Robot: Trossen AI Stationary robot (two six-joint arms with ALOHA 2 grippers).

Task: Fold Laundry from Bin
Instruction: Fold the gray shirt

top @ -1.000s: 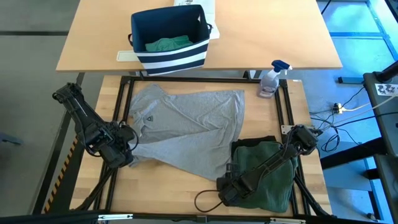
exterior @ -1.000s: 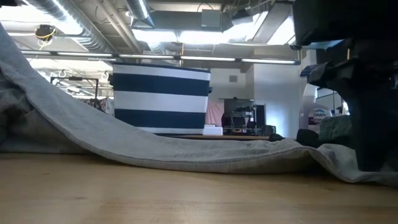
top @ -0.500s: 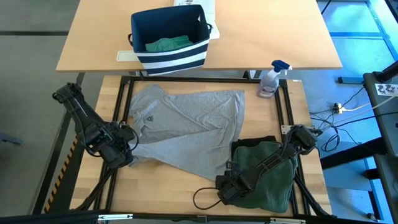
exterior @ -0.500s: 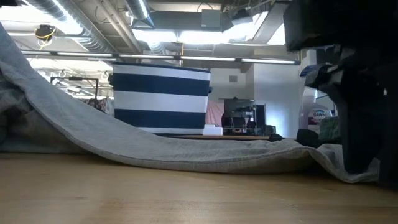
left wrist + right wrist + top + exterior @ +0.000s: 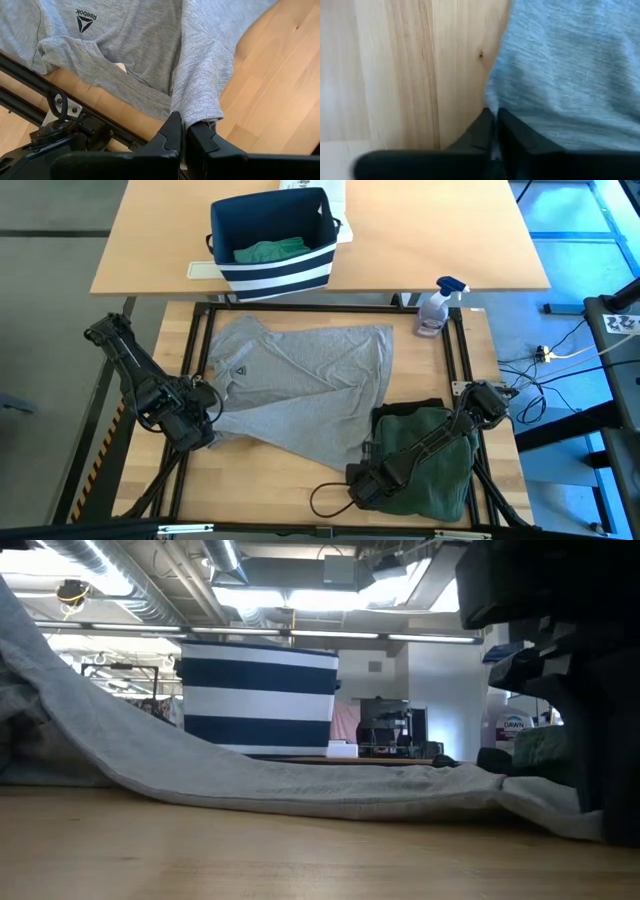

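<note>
Closing its fingers since a moment ago, the right gripper (image 5: pixel 362 470) now pinches the near right hem of the light grey shirt (image 5: pixel 300 385), which lies spread across the middle of the table (image 5: pixel 270 480). At the near left, the left gripper (image 5: pixel 205 432) is clamped shut on the shirt's sleeve end. I judge the cloth soft, light and limp, best taken at corners or hems. A dark green garment (image 5: pixel 430 455) lies folded near right; the bin (image 5: pixel 270 240) stands far off, teal cloth (image 5: pixel 268 251) inside. Only the wrist views show cloth between fingers; the low view shows the hem lifting off the wood.
</note>
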